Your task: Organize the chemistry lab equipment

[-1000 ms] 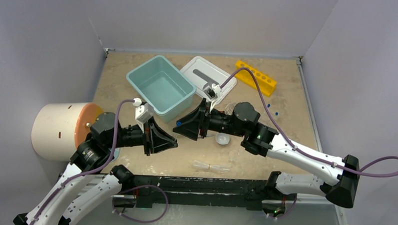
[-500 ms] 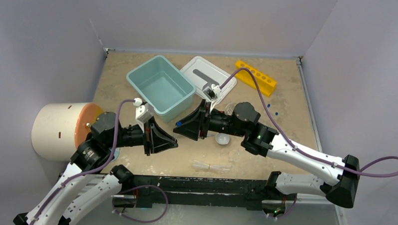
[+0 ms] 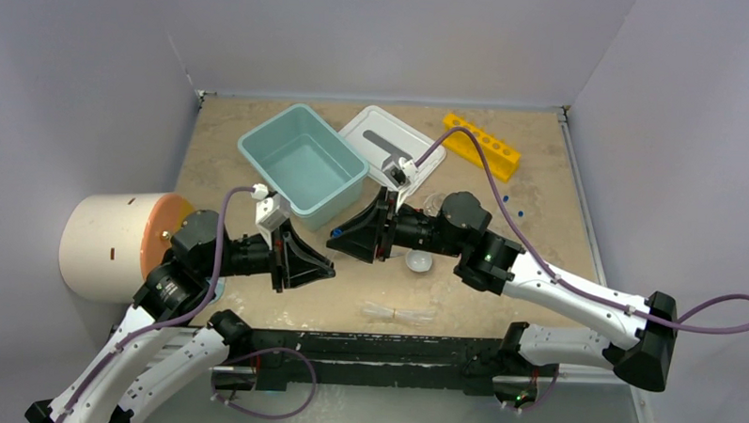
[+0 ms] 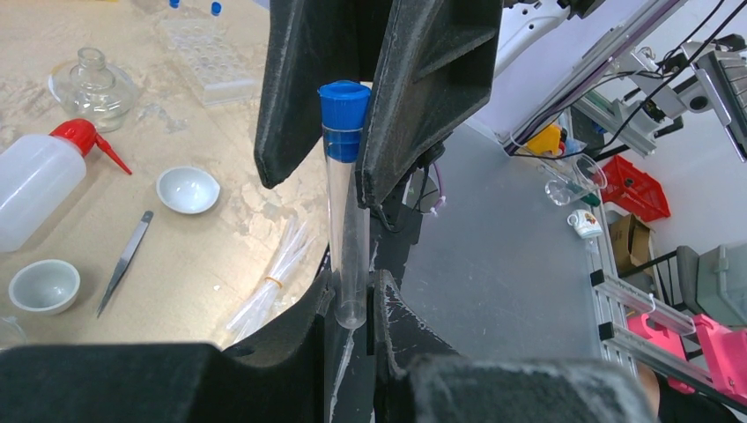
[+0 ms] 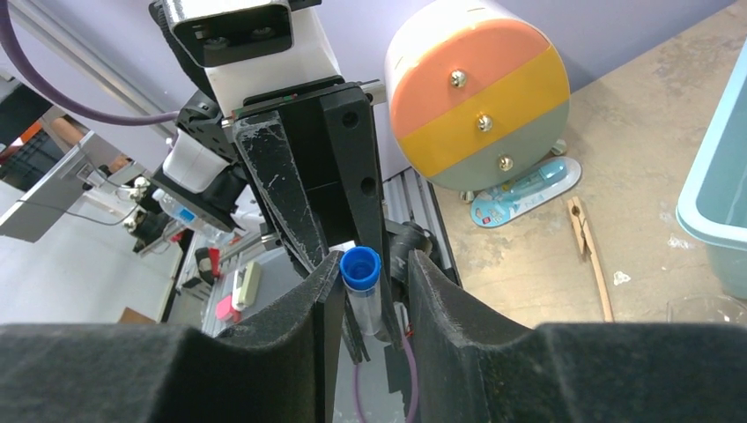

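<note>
Just off the teal tub's (image 3: 307, 162) near corner, held a capped clear tube (image 4: 345, 225) in the air between two grippers.
Lay about level, long axis running from the left gripper (image 4: 352, 295) across to the right gripper (image 5: 374, 269), blue cap (image 4: 343, 110) pointing at the right one, rounded closed end pointing back at the left. Was clamped firmly at that closed end between the left fingers. Was only bracketed at the cap by the right jaws, parted, daylight visible on one side in the right wrist view. Hung above a table (image 3: 502, 211) with a white bowl (image 3: 418, 261) right of that same corner and a bundle of clear tubes (image 3: 400, 313) farther out from it toward the arm bases. Showed print on a flat blue-and-white item (image 5: 520, 189) well left of the tub, too small to read.
</note>
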Controlling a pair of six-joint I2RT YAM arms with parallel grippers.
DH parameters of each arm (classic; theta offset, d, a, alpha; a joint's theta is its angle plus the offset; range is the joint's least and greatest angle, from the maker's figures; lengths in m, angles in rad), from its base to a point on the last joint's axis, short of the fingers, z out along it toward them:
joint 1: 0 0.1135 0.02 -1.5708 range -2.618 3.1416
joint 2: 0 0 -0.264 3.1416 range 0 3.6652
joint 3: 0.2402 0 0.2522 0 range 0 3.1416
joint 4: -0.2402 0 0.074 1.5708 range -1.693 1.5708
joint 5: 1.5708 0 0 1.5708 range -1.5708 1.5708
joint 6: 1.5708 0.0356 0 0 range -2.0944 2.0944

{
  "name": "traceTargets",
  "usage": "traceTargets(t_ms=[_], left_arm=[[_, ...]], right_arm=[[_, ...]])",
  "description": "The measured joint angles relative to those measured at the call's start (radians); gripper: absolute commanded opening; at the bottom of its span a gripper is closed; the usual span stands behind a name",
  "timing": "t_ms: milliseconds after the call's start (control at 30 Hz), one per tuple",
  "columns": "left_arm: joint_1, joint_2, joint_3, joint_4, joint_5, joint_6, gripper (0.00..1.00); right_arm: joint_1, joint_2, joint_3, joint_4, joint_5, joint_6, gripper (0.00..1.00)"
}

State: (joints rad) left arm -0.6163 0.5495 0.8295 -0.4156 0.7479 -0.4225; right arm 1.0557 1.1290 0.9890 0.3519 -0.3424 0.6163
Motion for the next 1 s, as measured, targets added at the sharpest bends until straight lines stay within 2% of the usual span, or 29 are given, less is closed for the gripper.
traceTargets(t_ms=[100, 167, 267, 333, 400, 467, 567, 767, 1000], left_arm=[[0.0, 0.0, 0.0, 0.002, 0.0, 0.0, 0.0], [0.0, 0.001, -0.001, 0.004, 0.0, 0.0, 0.0], [0.0, 0.001, -0.001, 0.008, 0.001, 0.0, 0.02], [0.0, 0.001, -0.002, 0.008, 0.0, 0.0, 0.21], [0.0, 0.001, -0.002, 0.009, -0.001, -0.001, 0.51], [0.0, 0.001, -0.003, 0.008, -0.008, 0.007, 0.61], [0.0, 0.001, -0.003, 0.002, -0.027, 0.007, 0.66], [0.0, -0.014, -0.011, -0.008, -0.098, 0.023, 0.72], [0.0, -0.038, -0.046, 0.002, -0.188, 0.031, 0.72]], right_arm=[[0.0, -0.005, 0.0, 0.003, -0.005, 0.0, 0.15], [0.001, -0.008, 0.0, 0.006, -0.01, -0.001, 0.0], [0.001, -0.01, 0.0, 0.005, -0.012, -0.008, 0.0], [0.001, -0.01, 0.0, 0.005, -0.012, -0.008, 0.0], [0.001, -0.01, 0.0, 0.005, -0.011, -0.007, 0.0], [0.001, -0.013, -0.002, 0.004, -0.005, -0.007, 0.0], [0.003, -0.041, -0.008, -0.02, 0.048, -0.011, 0.0], [0.005, -0.159, -0.022, -0.162, 0.301, -0.024, 0.0], [0.004, -0.241, -0.029, -0.452, 0.839, 0.018, 0.0]])
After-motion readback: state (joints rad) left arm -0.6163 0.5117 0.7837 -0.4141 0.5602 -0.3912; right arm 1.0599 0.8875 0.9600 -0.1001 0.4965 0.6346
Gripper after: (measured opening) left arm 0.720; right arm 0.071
